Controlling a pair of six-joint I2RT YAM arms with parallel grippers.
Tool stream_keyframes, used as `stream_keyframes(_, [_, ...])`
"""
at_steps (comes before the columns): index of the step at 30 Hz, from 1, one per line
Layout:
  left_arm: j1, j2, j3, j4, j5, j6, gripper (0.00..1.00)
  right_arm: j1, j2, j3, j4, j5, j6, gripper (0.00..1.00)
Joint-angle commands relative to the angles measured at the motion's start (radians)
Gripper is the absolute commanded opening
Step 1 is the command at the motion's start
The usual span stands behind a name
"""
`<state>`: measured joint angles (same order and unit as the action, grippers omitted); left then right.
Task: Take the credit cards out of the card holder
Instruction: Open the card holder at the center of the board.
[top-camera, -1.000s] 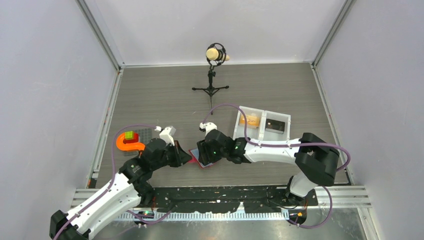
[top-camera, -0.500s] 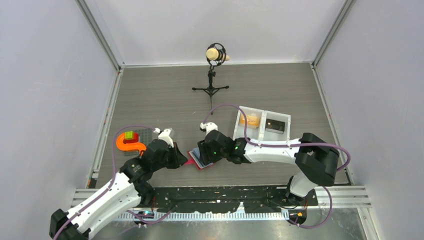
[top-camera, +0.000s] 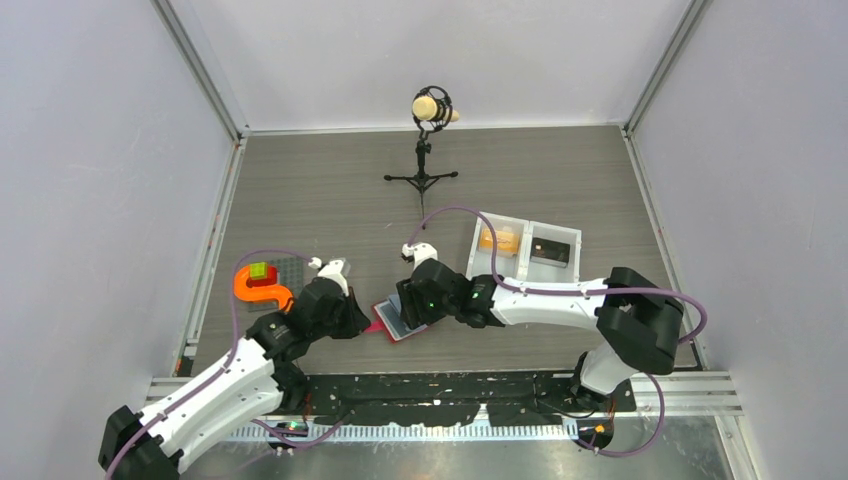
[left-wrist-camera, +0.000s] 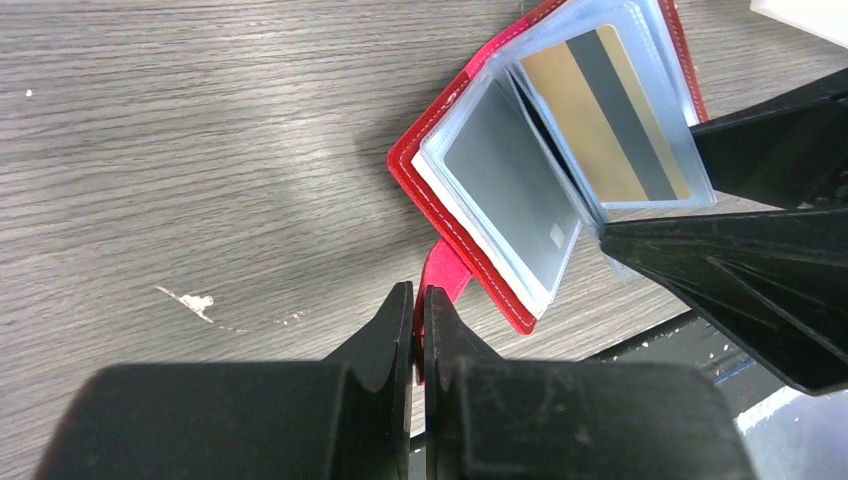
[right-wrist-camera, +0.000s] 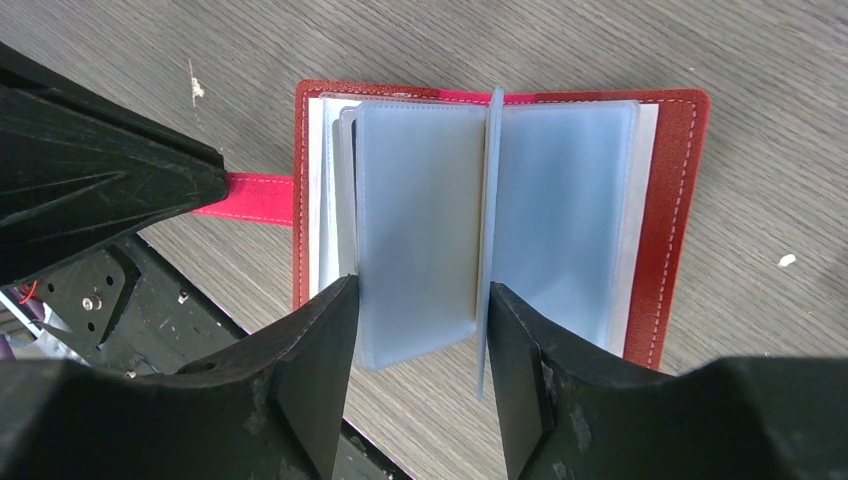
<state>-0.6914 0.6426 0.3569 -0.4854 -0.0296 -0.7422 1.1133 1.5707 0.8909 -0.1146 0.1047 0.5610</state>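
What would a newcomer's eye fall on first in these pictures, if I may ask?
The red card holder lies open at the near edge of the table, its clear sleeves showing a gold card and a grey card. The left claw pinches its strap; the open right claw straddles the sleeves.

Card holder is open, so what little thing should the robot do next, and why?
Probably close the right tool on the plastic sleeve between its open fingers. The left tool pinches the red strap, steadying the card holder, and the grey card sits inside its sleeve.
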Motion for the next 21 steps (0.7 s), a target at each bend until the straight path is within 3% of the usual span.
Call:
stream_keyframes(1, [0.004, 0.013, 0.042, 0.014, -0.033, 0.022, 0.00, 0.002, -0.057, 0.022, -0.008, 0.022, -0.004, 0.56])
stream_keyframes(14, [0.004, 0.045, 0.042, 0.031, -0.035, 0.026, 0.00, 0.002, -0.071, 0.013, 0.004, 0.026, 0.004, 0.56])
stream_keyframes(21, [0.004, 0.044, 0.042, 0.040, -0.031, 0.026, 0.00, 0.005, -0.081, 0.018, -0.012, 0.053, -0.003, 0.65])
